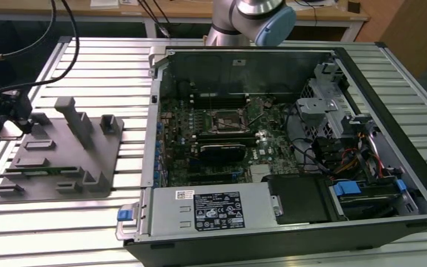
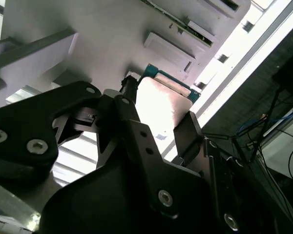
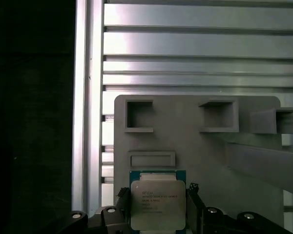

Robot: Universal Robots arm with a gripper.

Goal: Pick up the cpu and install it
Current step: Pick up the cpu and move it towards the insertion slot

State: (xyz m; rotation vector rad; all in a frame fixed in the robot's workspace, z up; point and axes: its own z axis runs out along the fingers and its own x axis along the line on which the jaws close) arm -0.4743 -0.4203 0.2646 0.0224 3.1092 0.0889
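The cpu point(image 3: 157, 207) is a small square chip with a silvery top plate and a teal rim. It is held in the air by the edge of the grey fixture tray point(image 3: 195, 161), tray point(image 1: 58, 161). My gripper point(image 3: 157, 192) straddles it, a black finger point(image 3: 123, 196) tight against each of two opposite sides. In the second wrist view the cpu point(image 2: 158, 105) shines bright between the same fingers of the gripper point(image 2: 158, 111). The exterior view has the gripper point(image 1: 15, 122) at the tray's far corner on that view's left. The black socket frame point(image 1: 227, 119) sits on the motherboard inside the open computer case.
The open computer case point(image 1: 288, 150) lies on the slatted metal table point(image 1: 87, 222) to the exterior view's right of the tray. Upright posts point(image 1: 76, 119) rise from the tray near the gripper. Cables point(image 1: 20, 50) hang at that view's left, and the arm's base point(image 1: 251, 16) stands behind the case.
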